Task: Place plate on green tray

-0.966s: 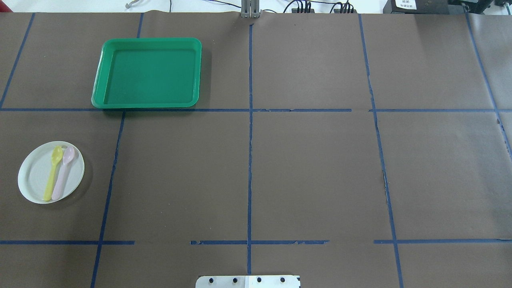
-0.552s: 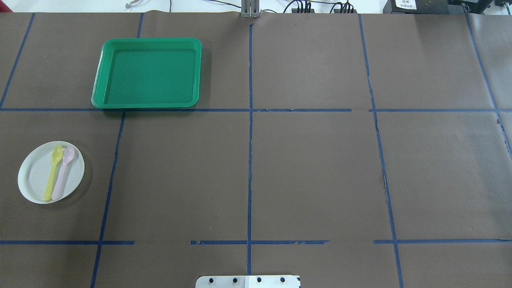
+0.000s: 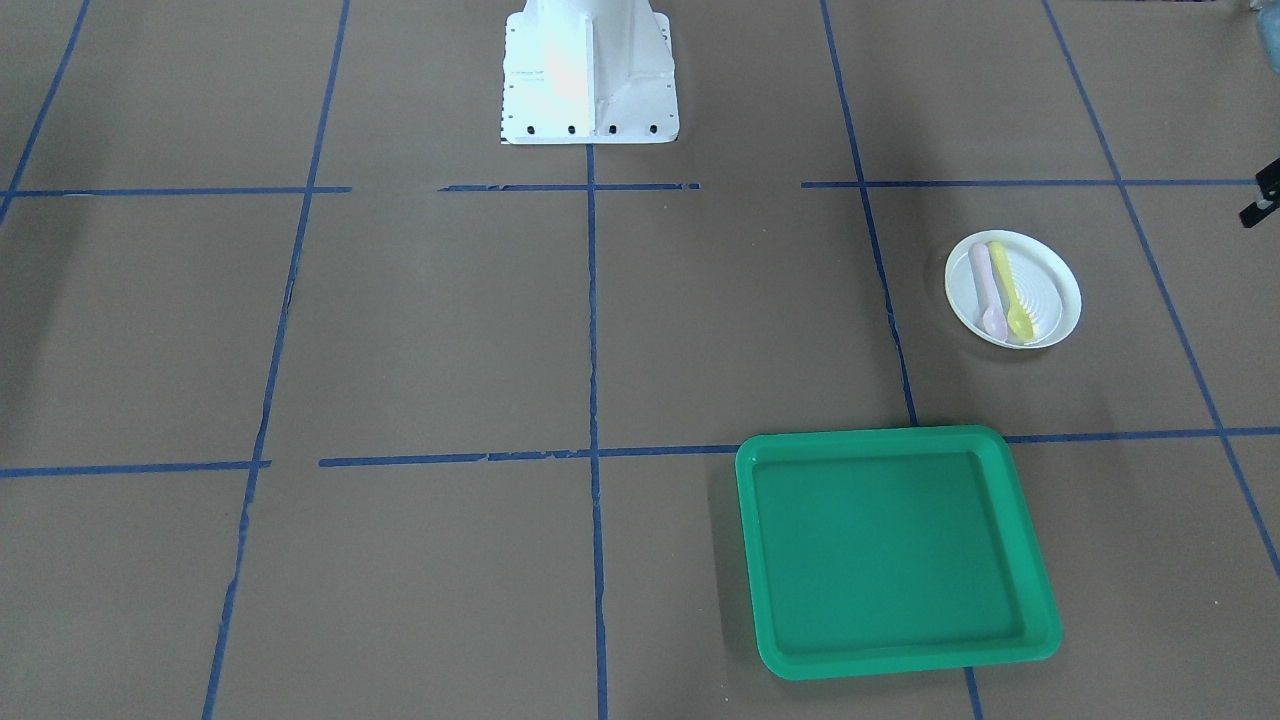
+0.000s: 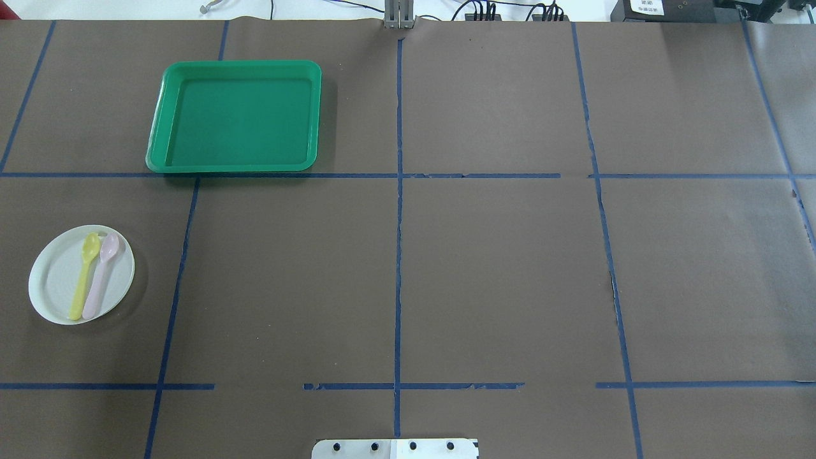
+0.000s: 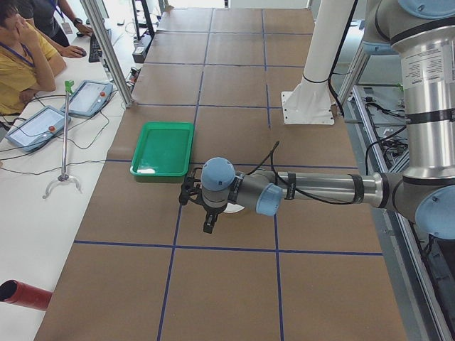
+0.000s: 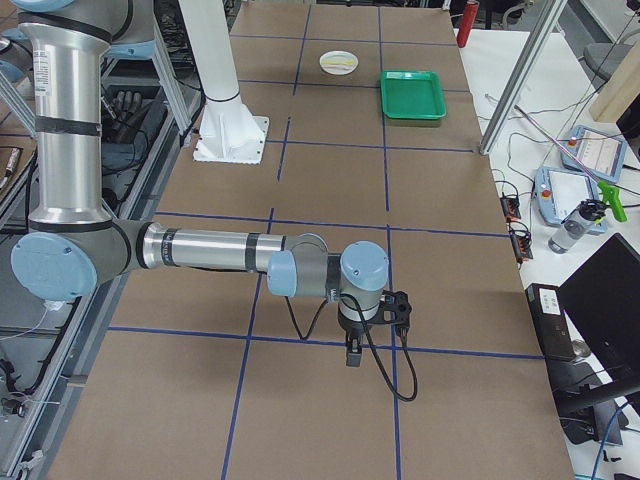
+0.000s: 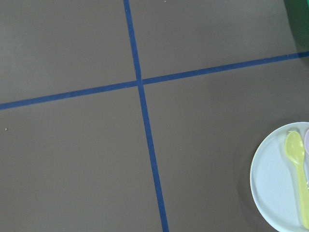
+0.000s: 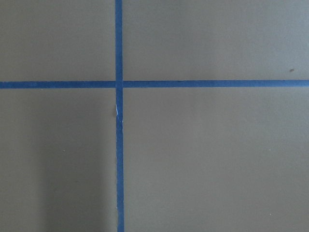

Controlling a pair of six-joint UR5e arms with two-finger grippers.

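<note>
The white plate (image 4: 57,280) lies on the brown table at the near left and bears a yellow spoon (image 4: 84,275) and a pale pink spoon (image 4: 102,275). It also shows in the front view (image 3: 1045,290) and at the lower right edge of the left wrist view (image 7: 273,179). The green tray (image 4: 236,115) stands empty at the far left, apart from the plate; it also shows in the front view (image 3: 895,550). My left gripper (image 5: 207,227) hangs above the table beside the plate. My right gripper (image 6: 352,356) hangs over the table's other end. I cannot tell whether either gripper is open or shut.
The robot's white base (image 3: 588,80) stands at the table's near edge in the middle. Blue tape lines cross the brown cover. Beyond the far edge is an operators' bench with tablets (image 5: 35,128), a person (image 5: 21,57) and a metal post (image 5: 106,53).
</note>
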